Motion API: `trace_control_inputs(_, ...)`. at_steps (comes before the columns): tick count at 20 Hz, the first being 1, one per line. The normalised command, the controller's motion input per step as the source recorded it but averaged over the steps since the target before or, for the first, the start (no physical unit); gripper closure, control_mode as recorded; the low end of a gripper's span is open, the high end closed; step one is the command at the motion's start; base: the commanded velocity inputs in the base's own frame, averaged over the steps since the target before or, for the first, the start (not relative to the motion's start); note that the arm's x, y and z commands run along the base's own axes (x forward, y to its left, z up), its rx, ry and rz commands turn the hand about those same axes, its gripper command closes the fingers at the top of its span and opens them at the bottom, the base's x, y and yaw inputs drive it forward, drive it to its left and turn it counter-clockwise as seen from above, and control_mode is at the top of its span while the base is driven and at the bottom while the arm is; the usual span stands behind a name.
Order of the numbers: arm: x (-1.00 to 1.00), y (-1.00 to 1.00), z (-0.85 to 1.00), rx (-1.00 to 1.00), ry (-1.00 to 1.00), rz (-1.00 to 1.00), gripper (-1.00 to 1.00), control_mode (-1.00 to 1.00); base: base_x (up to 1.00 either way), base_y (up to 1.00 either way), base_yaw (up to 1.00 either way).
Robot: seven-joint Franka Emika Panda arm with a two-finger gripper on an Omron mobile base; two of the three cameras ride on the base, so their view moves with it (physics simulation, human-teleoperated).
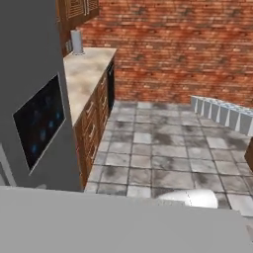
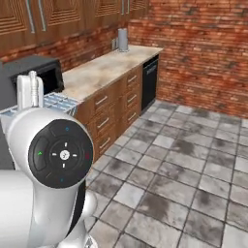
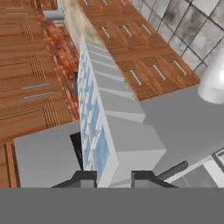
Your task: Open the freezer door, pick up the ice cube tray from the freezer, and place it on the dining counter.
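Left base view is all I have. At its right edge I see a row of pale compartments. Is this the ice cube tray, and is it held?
Observer: Yes. In the hand view the gripper is shut on the ice cube tray, one finger tip on each side.
Operator: Are cubes in it?
Observer: The hand view shows pale blue cubes along one face of it.
Operator: What is near it?
Observer: The right base view shows a dark microwave past the tray, at the near end of the short counter.
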Motion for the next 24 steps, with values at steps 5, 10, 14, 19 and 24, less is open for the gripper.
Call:
trace_control_inputs(5,0.0,0.0,0.0,0.0,0.0,0.0,1.0,1.0,0.0,0.0,-0.99)
trace_control_inputs(10,0.0,0.0,0.0,0.0,0.0,0.0,1.0,1.0,0.22,0.1,-0.86)
trace_control_inputs(14,0.0,0.0,0.0,0.0,0.0,0.0,1.0,1.0,0.81,0.0,-0.62)
trace_control_inputs(19,0.0,0.0,0.0,0.0,0.0,0.0,1.0,1.0,0.98,0.09,-0.55)
trace_control_inputs(24,0.0,0.0,0.0,0.0,0.0,0.0,1.0,1.0,1.0,0.46,-0.5)
